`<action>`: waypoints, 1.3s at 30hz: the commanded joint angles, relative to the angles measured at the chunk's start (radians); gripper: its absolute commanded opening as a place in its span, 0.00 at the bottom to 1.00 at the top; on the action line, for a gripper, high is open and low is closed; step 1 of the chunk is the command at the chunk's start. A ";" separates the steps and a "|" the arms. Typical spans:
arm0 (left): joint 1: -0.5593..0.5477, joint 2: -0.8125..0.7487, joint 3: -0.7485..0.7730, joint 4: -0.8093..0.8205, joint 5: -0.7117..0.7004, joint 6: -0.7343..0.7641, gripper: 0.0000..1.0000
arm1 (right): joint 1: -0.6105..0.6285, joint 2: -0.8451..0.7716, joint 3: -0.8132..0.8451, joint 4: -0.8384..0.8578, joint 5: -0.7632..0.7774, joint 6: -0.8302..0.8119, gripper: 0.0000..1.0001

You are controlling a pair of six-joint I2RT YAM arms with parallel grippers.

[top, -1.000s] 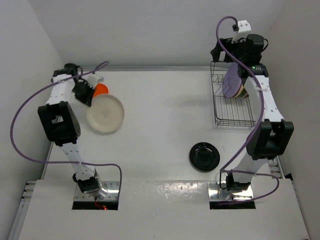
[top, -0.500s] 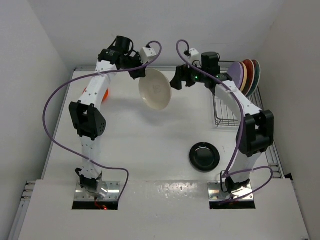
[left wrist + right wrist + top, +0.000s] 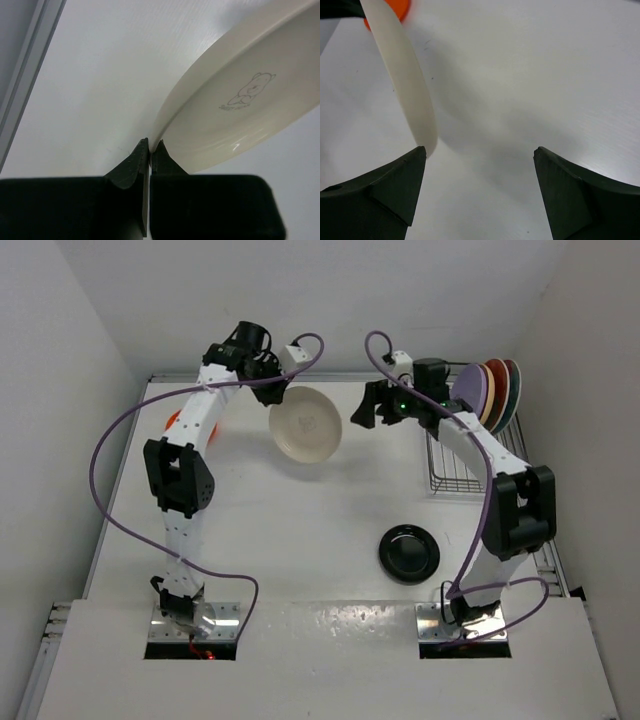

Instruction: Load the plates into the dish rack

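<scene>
The cream-white plate (image 3: 308, 424) is hanging tilted over the worktop's (image 3: 300, 530) far edge, the left fingers (image 3: 131, 167) pinching its rim. The right fingers (image 3: 385, 185), spread wide (handover, likely), should be straddling the free rim squarely before the left is letting go.

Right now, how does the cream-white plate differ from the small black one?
Colour: the cream-white round plate is pale with a small bear print; the small glossy black round plate is dark and plain. Pose: the cream-white plate is tilted in the air, its rim pinched by the left pincer; the black plate lies flat on the white table, untouched. Shared: both are round, and neither is in the dark wire dish rack.
</scene>
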 commanded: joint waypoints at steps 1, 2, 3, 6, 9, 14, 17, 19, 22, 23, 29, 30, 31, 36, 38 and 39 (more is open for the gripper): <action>0.001 -0.018 0.002 0.028 -0.040 -0.013 0.00 | -0.034 -0.150 -0.039 0.159 -0.007 0.007 0.87; 0.001 -0.018 0.022 0.028 -0.028 -0.023 0.00 | -0.004 -0.153 -0.050 0.169 -0.037 -0.001 0.87; 0.001 -0.018 0.031 0.028 -0.011 -0.023 0.00 | 0.009 -0.153 -0.058 0.172 -0.045 -0.010 0.87; 0.001 -0.018 0.054 0.028 0.049 -0.033 0.00 | 0.079 -0.068 0.001 0.129 -0.053 -0.018 0.89; 0.001 -0.027 0.064 0.013 0.124 -0.033 0.00 | 0.108 0.044 0.052 0.102 -0.038 0.051 0.85; 0.010 -0.037 0.054 0.002 0.156 -0.042 0.00 | 0.134 0.146 0.152 0.168 -0.146 0.146 0.56; 0.019 -0.046 0.054 0.002 0.156 -0.060 0.07 | 0.145 0.127 0.149 0.182 -0.101 0.126 0.05; 0.030 -0.046 0.054 0.016 0.131 -0.088 0.62 | 0.130 0.094 0.126 0.181 0.003 0.107 0.00; 0.050 -0.046 0.064 0.056 -0.020 -0.123 1.00 | 0.101 0.011 0.094 0.173 0.273 0.009 0.00; 0.070 -0.057 0.064 0.066 -0.096 -0.150 1.00 | 0.093 -0.030 0.092 0.157 0.335 -0.068 0.00; 0.174 -0.089 -0.022 0.177 -0.330 -0.246 1.00 | -0.074 -0.054 0.175 0.098 0.794 -0.168 0.00; 0.183 -0.089 -0.041 0.186 -0.377 -0.246 1.00 | -0.108 -0.051 0.178 0.106 0.817 -0.176 0.00; 0.183 -0.089 -0.073 0.186 -0.396 -0.255 1.00 | -0.144 -0.045 0.183 0.107 0.824 -0.191 0.00; 0.232 -0.098 -0.171 0.197 -0.419 -0.255 1.00 | -0.209 0.056 0.250 0.098 0.923 -0.292 0.00; 0.243 -0.098 -0.208 0.197 -0.410 -0.255 1.00 | -0.230 0.084 0.285 0.097 0.956 -0.300 0.00; 0.252 -0.098 -0.217 0.206 -0.423 -0.264 1.00 | -0.234 0.109 0.289 0.098 0.967 -0.306 0.00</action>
